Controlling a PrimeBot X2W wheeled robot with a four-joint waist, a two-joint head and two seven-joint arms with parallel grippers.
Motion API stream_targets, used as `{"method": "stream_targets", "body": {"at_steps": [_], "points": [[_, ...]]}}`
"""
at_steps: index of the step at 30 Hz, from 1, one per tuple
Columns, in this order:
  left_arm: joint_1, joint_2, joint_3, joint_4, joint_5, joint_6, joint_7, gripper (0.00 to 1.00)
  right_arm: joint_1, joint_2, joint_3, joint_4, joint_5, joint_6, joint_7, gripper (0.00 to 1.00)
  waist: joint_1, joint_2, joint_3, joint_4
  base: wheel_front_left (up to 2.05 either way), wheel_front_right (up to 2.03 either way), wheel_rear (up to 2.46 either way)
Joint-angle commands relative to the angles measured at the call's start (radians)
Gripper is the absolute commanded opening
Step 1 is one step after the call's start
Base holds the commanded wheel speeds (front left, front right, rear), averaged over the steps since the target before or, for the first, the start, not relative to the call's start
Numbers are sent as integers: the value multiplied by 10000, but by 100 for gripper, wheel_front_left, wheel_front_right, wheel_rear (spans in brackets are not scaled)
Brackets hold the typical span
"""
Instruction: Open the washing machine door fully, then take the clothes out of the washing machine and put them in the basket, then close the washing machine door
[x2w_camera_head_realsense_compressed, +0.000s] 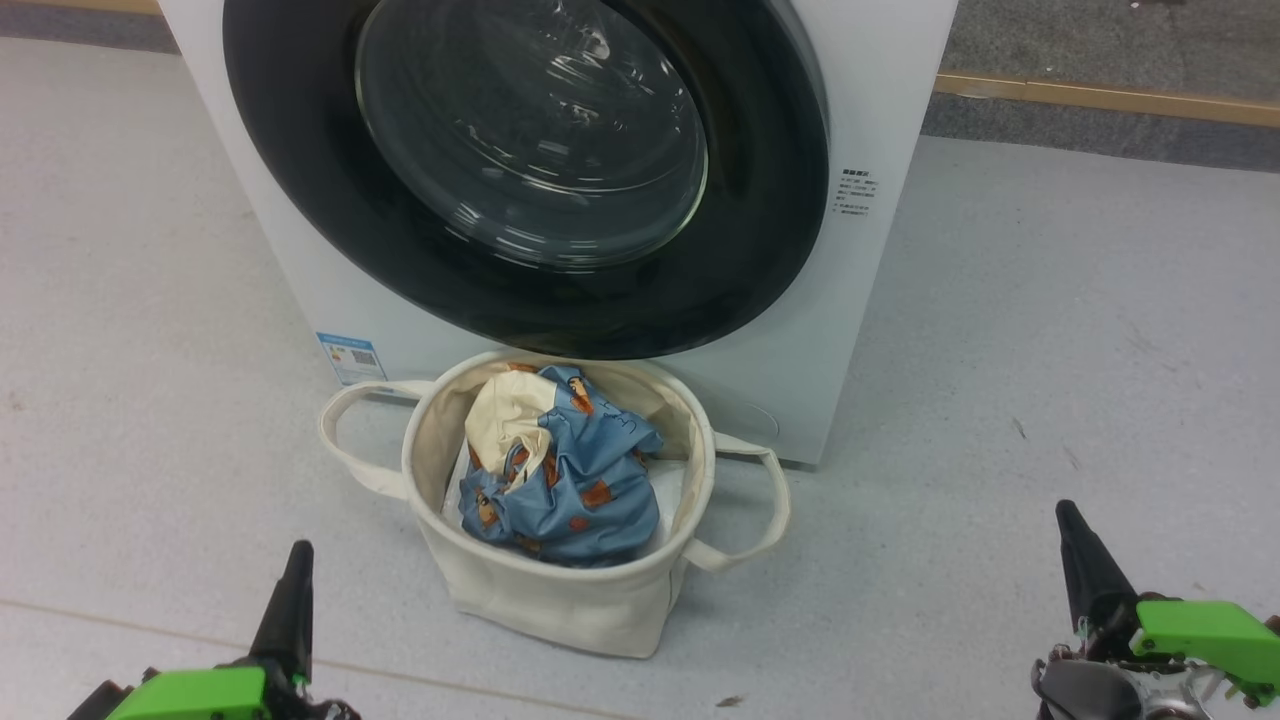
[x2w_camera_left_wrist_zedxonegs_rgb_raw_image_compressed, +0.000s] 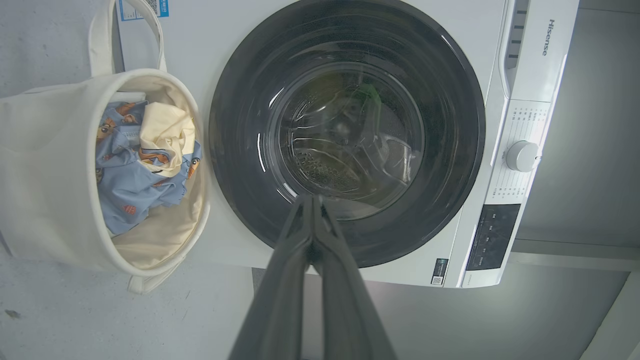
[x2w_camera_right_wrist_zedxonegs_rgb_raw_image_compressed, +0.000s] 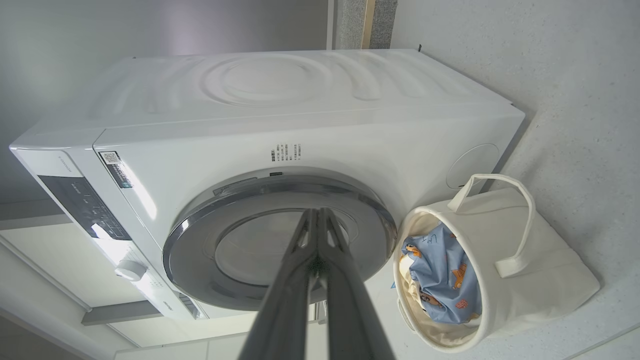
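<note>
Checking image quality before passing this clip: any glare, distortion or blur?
Head view: sharp; light streaks glare on the washing machine door glass. Left wrist view: wide-angle bending, reflections veil the drum. Right wrist view: door ring washed pale by glare, right gripper blurred.

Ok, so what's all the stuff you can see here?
large white front-loading washing machine: one, white, on the floor.
round glass washing machine door with glossy black ring: one, black and clear, shut on the machine's front.
round cream canvas basket with two loop handles: one, cream, before the door.
light blue clothes printed with orange-brown bears: one bundle, blue and cream, inside the basket.
small blue label: one, blue, low on the machine's front.
round white dial: one, white, on the machine's control strip.
speckled grey floor: one, grey, all around.
left fingers: two, dark, pressed together, lower left.
right fingers: two, dark, pressed together, lower right.
</note>
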Motion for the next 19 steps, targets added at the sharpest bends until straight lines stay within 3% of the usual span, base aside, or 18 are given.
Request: {"method": "stream_targets", "body": {"at_steps": [1,19], "points": [[-241,60,336,-377,-37,-69,81,0,-156,-58,191,-376,56,2,82,0,0,0,0,0,0,0,0],[-241,60,335,-377,-38,-69,81,0,-156,-58,191,-376,56,2,82,0,0,0,0,0,0,0,0]]}}
